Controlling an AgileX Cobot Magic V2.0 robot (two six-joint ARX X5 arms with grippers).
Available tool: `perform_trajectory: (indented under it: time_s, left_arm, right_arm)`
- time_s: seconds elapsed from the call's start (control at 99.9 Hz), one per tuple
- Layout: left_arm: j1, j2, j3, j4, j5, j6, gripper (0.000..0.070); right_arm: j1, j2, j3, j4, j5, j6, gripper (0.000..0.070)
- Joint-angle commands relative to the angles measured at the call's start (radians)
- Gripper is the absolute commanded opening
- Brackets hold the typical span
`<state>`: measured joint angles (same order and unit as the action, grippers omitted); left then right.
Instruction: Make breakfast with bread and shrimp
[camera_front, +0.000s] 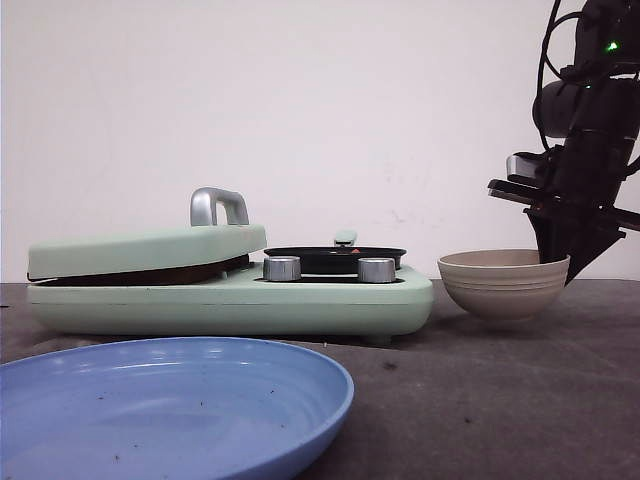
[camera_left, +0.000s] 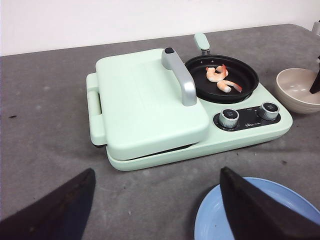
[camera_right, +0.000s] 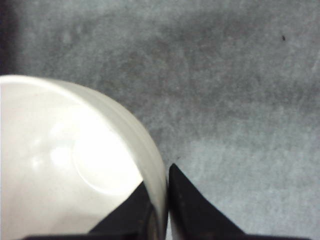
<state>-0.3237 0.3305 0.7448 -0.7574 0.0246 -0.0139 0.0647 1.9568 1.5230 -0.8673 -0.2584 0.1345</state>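
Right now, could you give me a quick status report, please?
Right gripper shut on bowl rim. Left gripper open, empty. Shrimp in pan.

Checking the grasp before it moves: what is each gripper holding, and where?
The right gripper pinches the beige bowl by its rim. The left gripper holds nothing.

The right arm reaches down steeply near the desk's right edge, its wrist pointing downward. The right end effector (camera_front: 556, 262) is pinched on the rim of the bowl (camera_front: 503, 283), one finger inside the wall, one outside. The left end effector (camera_left: 157, 205) hovers above the desk's front edge, its fingers (camera_left: 250, 205) spread wide, holding nothing.
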Motion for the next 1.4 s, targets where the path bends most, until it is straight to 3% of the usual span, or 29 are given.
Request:
perform_trajectory:
  time_s: [0.0, 0.381, 0.421, 0.501, 0.531, 1.051, 1.392]
  left_arm:
    - [-0.004, 0.002, 0.006, 0.009, 0.0, 0.002, 0.043]
    - [-0.004, 0.002, 0.006, 0.009, 0.0, 0.002, 0.043]
    - [-0.004, 0.002, 0.006, 0.009, 0.0, 0.002, 0.043]
    - [-0.004, 0.002, 0.006, 0.009, 0.0, 0.002, 0.043]
    - [-0.004, 0.002, 0.006, 0.009, 0.0, 0.002, 0.043]
    - [-0.004, 0.002, 0.006, 0.009, 0.0, 0.002, 0.043]
    - [-0.004, 0.002, 0.006, 0.01, 0.0, 0.002, 0.043]
  right_arm:
    - [0.003, 0.02, 0.021, 0.002, -0.002, -0.01, 0.0006]
    - [0.004, 0.02, 0.021, 0.003, 0.016, -0.011, 0.0008]
    - [0.004, 0.02, 0.021, 0.005, 0.016, -0.011, 0.0042]
    - [0.004, 0.02, 0.021, 0.007, 0.016, -0.01, 0.0198]
    - [0.004, 0.02, 0.021, 0.007, 0.016, -0.01, 0.0226]
    - [-0.003, 0.003, 0.039, 0.002, 0.023, -0.017, 0.0226]
    - [-0.017, -0.174, 0.041, 0.037, 0.049, -0.042, 0.0226]
